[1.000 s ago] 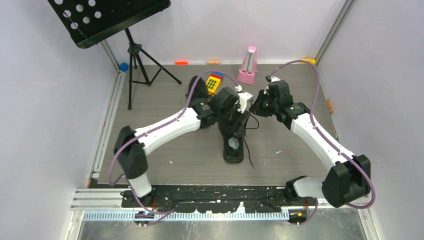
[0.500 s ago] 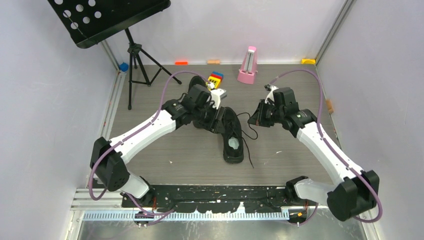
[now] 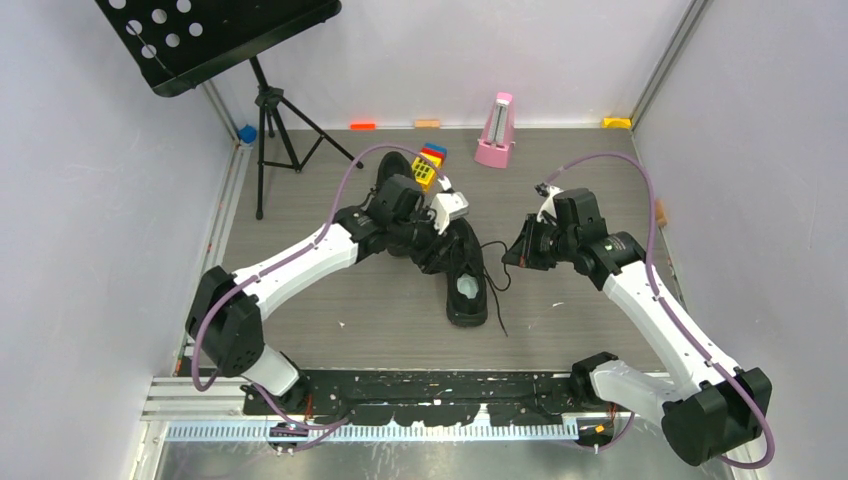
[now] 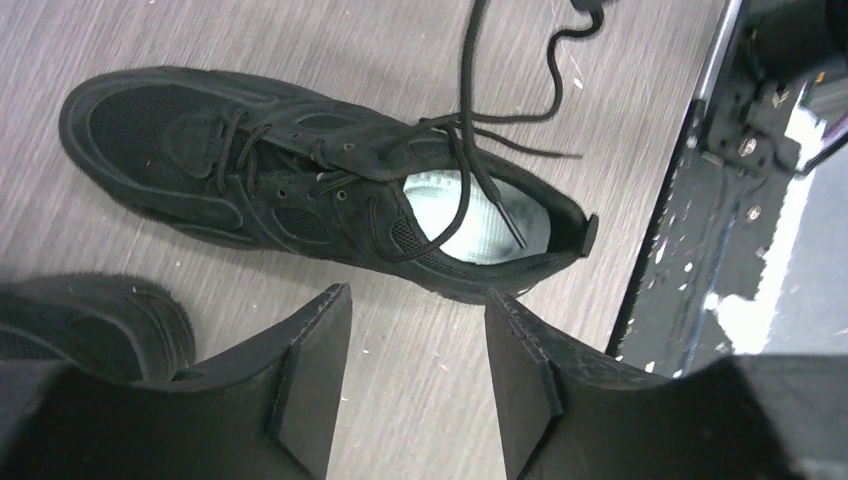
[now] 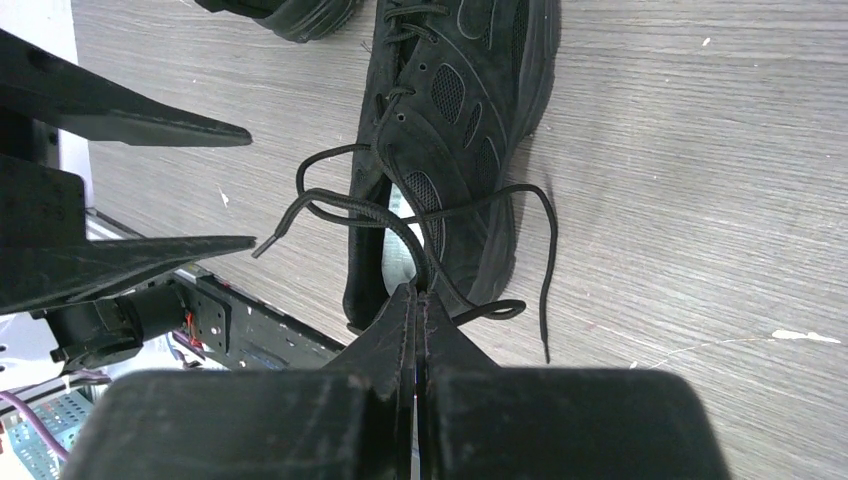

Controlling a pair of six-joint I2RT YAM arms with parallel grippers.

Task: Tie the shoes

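We see no knot yet on the shoe (image 4: pixel 200 150): right gripper (image 5: pixel 416 292) clamped on its loose lace (image 5: pixel 340 205), left gripper (image 4: pixel 415 300) apart above it, all tying remains.

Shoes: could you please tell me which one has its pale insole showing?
The nearer, central shoe, with loose laces trailing; the other shoe, farther back, is mostly hidden by the left arm.

left end effector (image 4: pixel 415 300): fingers apart | right end effector (image 5: pixel 417 292): pinched closed
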